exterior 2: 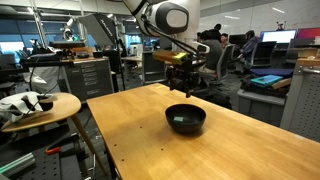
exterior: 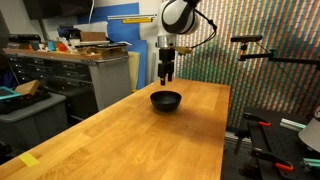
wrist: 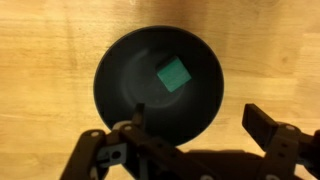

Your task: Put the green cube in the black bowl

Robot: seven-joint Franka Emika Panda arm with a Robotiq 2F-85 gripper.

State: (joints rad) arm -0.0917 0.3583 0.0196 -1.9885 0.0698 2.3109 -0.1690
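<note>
The black bowl (exterior: 166, 100) stands on the wooden table, seen in both exterior views (exterior 2: 185, 118). In the wrist view the bowl (wrist: 125, 85) is directly below, and the green cube (wrist: 174, 75) lies inside it, flat on the bottom. A bit of green also shows inside the bowl in an exterior view (exterior 2: 180, 119). My gripper (exterior: 167, 75) hangs above the bowl. In the wrist view its fingers (wrist: 200, 122) are spread wide and hold nothing.
The wooden table (exterior: 120, 140) stretches toward the camera. A yellow tape mark (exterior: 29, 159) lies near its front corner. A round side table with objects (exterior 2: 40, 105) stands beside it. Cabinets (exterior: 60, 75) and tripods stand around the table.
</note>
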